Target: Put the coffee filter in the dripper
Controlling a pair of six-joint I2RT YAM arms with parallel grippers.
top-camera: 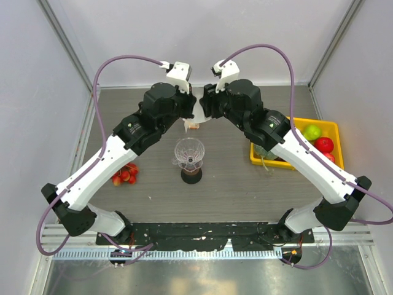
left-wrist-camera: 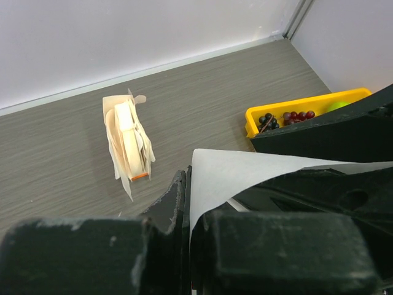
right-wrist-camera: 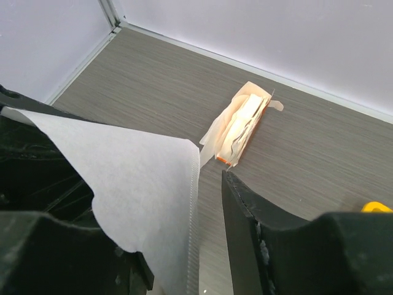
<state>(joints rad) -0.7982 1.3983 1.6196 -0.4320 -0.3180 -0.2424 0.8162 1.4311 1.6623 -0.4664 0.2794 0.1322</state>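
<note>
My left gripper (left-wrist-camera: 187, 184) is shut on one edge of the coffee filter (left-wrist-camera: 245, 172), a thin white paper sheet held up in the air at the back of the table. In the right wrist view the same coffee filter (right-wrist-camera: 141, 184) lies against one finger of my right gripper (right-wrist-camera: 209, 203), which stands open with a gap between the paper's crimped edge and the other finger (right-wrist-camera: 245, 215). The dripper (top-camera: 189, 152), a clear ribbed funnel, sits upright on a dark brown cup (top-camera: 191, 176) at mid-table, nearer to me than both grippers.
An opened beige packet of filters (left-wrist-camera: 128, 141) with orange marks stands on the table behind the dripper. A yellow tray (top-camera: 334, 127) with fruit is at the right. Strawberries (top-camera: 124, 174) lie at the left. Walls close in the back and sides.
</note>
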